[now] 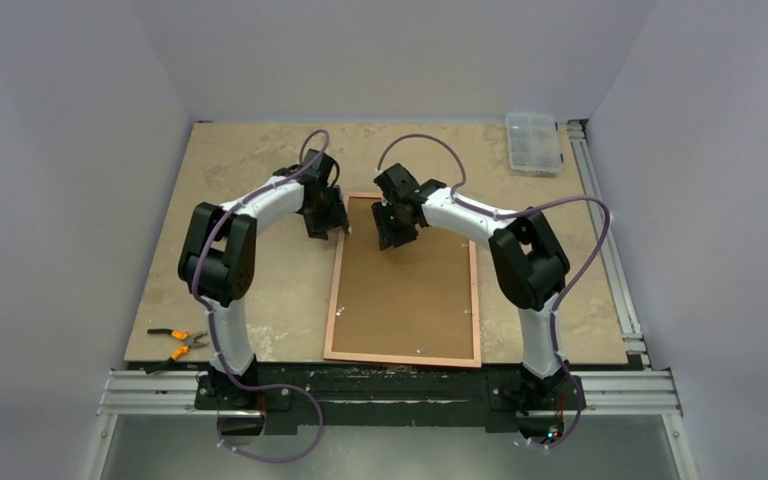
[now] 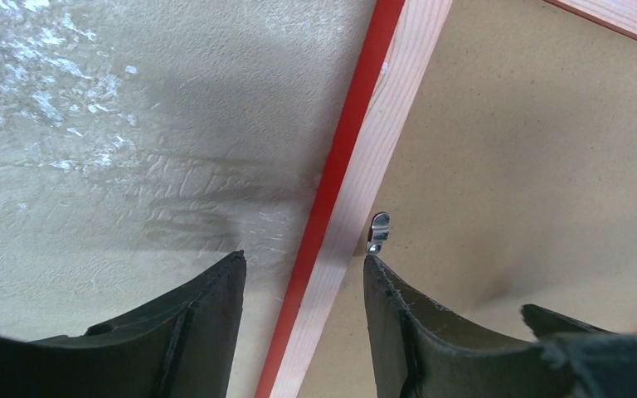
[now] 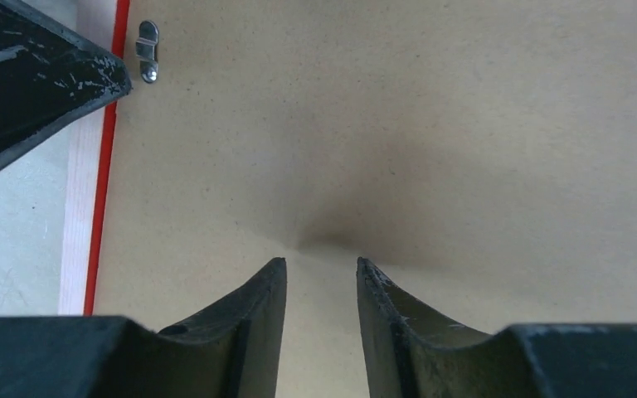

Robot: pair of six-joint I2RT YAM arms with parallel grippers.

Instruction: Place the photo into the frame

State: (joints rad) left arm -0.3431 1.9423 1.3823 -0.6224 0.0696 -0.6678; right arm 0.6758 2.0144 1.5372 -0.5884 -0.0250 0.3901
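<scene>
The frame (image 1: 335,290) lies face down on the table, its pale wooden back rail (image 2: 381,124) edged in red. A brown backing board (image 1: 405,290) fills it, held by small metal clips (image 2: 377,230). The photo is hidden. My left gripper (image 1: 325,225) is at the frame's far left corner. It is open (image 2: 304,261) and straddles the left rail, with its right fingertip just beside a clip. My right gripper (image 1: 395,235) hangs over the board's far end. It is open (image 3: 321,264) with nothing between its fingers, and its tips are close to the board (image 3: 423,124).
Orange-handled pliers (image 1: 178,340) lie near the table's front left edge. A clear plastic box (image 1: 534,142) sits at the back right corner. Aluminium rails (image 1: 605,230) run along the right side. The left gripper's finger (image 3: 33,75) shows in the right wrist view.
</scene>
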